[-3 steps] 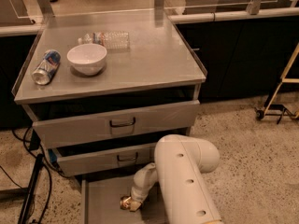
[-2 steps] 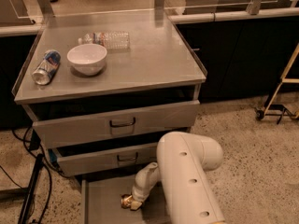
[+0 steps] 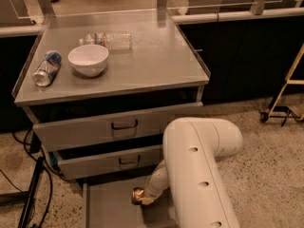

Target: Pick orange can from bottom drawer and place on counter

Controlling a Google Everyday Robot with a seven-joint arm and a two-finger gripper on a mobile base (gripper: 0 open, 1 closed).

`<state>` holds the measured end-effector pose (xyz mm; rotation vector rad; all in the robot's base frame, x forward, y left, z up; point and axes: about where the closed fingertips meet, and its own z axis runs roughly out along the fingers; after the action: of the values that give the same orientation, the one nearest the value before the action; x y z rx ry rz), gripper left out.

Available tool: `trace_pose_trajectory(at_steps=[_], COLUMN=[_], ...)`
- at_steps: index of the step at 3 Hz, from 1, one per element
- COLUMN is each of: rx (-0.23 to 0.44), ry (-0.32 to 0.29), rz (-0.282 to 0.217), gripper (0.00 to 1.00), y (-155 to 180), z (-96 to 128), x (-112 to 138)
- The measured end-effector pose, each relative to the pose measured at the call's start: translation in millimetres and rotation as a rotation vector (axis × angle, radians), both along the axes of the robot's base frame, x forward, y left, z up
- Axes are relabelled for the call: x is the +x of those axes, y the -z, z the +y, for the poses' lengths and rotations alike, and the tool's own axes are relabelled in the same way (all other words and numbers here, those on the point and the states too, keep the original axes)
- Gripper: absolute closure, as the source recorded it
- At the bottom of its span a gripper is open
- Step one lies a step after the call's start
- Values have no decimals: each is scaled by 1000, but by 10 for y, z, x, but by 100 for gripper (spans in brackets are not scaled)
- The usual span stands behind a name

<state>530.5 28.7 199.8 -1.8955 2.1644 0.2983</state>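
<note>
The orange can point(image 3: 136, 195) is held by the gripper, lifted off the floor of the bottom drawer point(image 3: 107, 208), which is pulled out toward the near side, its flat grey surface bare around the can. The can is right of the drawer's middle, close under the front of the middle drawer point(image 3: 114, 161). It shows as a small orange-brown shape with a pale, shiny patch at its left side. Its right part is hidden, and I cannot tell whether it is upright or leans.

The gripper point(image 3: 143, 199) is down inside the bottom drawer, right against the can's right side, at the end of the thick white arm point(image 3: 199, 175) that reaches in from the near right. The gripper is clamped on the can.

Above, the top drawer point(image 3: 118, 127) is partly open. On the steel bench point(image 3: 152, 56) a blue-and-silver can point(image 3: 46, 69) lies on its side at the left edge. A white bowl point(image 3: 88, 59) stands just right of it, and a clear plastic bottle point(image 3: 108, 40) lies farther back.
</note>
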Motion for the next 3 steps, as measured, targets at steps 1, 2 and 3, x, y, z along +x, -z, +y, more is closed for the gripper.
trace_pose_trajectory(at_steps=[1,2,3], rx=[1,4,30], ry=[30,36,75], rz=[3,3,2], gripper=[100,100,100], y=[-78,-114,-374], z=[-34,-59,-240], x=[-19,-29,-106])
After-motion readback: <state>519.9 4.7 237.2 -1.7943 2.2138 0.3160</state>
